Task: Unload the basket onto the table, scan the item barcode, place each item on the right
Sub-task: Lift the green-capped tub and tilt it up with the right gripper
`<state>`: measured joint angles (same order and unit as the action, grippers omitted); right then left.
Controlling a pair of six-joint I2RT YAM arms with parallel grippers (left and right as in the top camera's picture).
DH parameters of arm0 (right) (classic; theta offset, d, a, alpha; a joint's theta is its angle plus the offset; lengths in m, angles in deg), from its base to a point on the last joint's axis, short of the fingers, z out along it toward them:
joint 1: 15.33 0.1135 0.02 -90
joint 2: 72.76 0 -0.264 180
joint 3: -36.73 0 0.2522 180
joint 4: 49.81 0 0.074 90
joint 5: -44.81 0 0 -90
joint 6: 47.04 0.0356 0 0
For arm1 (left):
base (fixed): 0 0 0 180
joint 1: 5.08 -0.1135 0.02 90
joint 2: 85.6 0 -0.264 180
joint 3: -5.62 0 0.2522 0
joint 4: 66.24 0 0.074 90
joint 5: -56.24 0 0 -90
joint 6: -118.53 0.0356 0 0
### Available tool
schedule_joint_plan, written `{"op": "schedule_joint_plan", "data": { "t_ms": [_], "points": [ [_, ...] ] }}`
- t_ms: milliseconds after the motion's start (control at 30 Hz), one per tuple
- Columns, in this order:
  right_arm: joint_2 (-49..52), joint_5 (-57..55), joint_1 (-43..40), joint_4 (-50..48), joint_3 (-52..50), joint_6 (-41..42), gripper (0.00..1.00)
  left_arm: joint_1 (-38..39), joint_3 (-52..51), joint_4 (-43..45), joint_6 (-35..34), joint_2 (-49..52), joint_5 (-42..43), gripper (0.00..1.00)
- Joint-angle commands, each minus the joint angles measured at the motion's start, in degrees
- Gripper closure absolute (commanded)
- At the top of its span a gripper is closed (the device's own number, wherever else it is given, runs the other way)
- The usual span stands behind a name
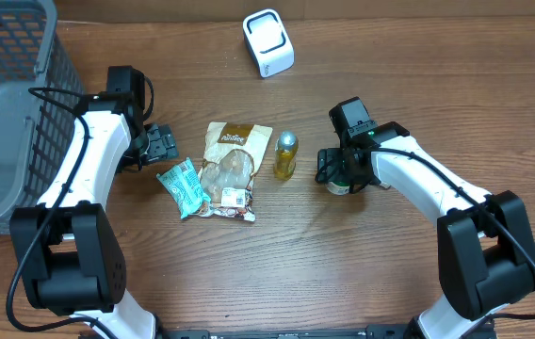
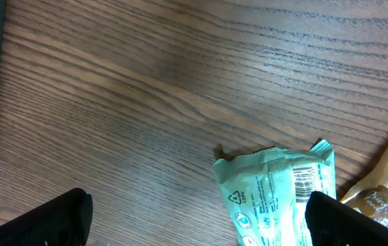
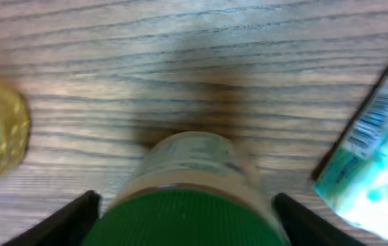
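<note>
Two pincers over a wooden counter (image 1: 390,282). The right pincer (image 1: 336,174) straddles a green-lidded jar (image 3: 187,205) right of centre, likely to carry it to the far white scanner (image 1: 267,42); I cannot tell whether it grips. The left pincer (image 1: 162,144) hangs released by a teal packet (image 1: 183,186).

The green-lidded jar (image 3: 187,167) was blurred and cut by the right wrist view's bottom edge; whether the right pincer (image 3: 187,217) touched it was unclear. The mint packet (image 2: 279,195) ran off the left wrist view's bottom, its print too small to read.
</note>
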<state>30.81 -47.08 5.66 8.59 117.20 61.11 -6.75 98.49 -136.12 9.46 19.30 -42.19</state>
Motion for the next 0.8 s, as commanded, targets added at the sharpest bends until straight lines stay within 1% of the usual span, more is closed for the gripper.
{"op": "schedule_joint_plan", "data": {
  "t_ms": [0,33,67,133,200,233,300,367,500,600,667,767],
  "points": [
    [0.1,0.5,-0.4,-0.2,-0.8,0.0,0.29,-0.5,-0.2,-0.2,0.9,-1.7,-0.3,0.01],
    [0.1,0.5,-0.4,-0.2,-0.7,0.0,0.35,-0.5,-0.2,-0.2,0.9,-1.7,-0.3,0.00],
    [0.1,0.5,-0.4,0.0,-0.7,0.0,0.36,-0.5,-0.2,-0.2,0.9,-1.7,-0.3,0.00],
    [0.1,0.5,-0.5,1.2,-0.1,0.0,0.38,-0.5,-0.2,-0.2,0.9,-1.7,-0.3,0.00],
    [0.1,0.5,-0.8,3.2,1.2,0.0,0.43,-0.5,-0.2,-0.2,0.9,-1.7,-0.3,0.00],
    [0.0,0.7,-0.9,4.6,2.1,0.0,0.43,-0.5,-0.2,-0.2,0.9,-1.7,-0.3,0.00],
    [0.0,1.6,-1.4,8.8,5.1,0.0,0.47,-0.5,-0.2,-0.2,0.9,-1.7,-0.3,0.01],
    [0.0,3.8,-1.8,11.8,7.6,0.0,0.49,-0.5,-0.2,-0.2,0.9,-1.7,-0.3,0.00],
    [0.0,12.4,-3.0,19.1,13.6,0.0,0.49,-0.5,-0.2,-0.2,0.9,-1.7,-0.3,0.01],
    [0.0,21.7,-3.6,25.0,16.6,0.0,0.50,-0.5,-0.2,-0.2,0.9,-1.7,-0.3,0.01],
    [0.0,28.6,-3.7,29.2,17.3,0.0,0.51,-0.5,-0.2,-0.2,0.9,-1.7,-0.3,0.01],
    [0.1,33.8,-3.7,32.5,17.3,0.0,0.51,-0.5,-0.2,-0.2,0.9,-1.7,-0.3,0.00]
  ]
}}
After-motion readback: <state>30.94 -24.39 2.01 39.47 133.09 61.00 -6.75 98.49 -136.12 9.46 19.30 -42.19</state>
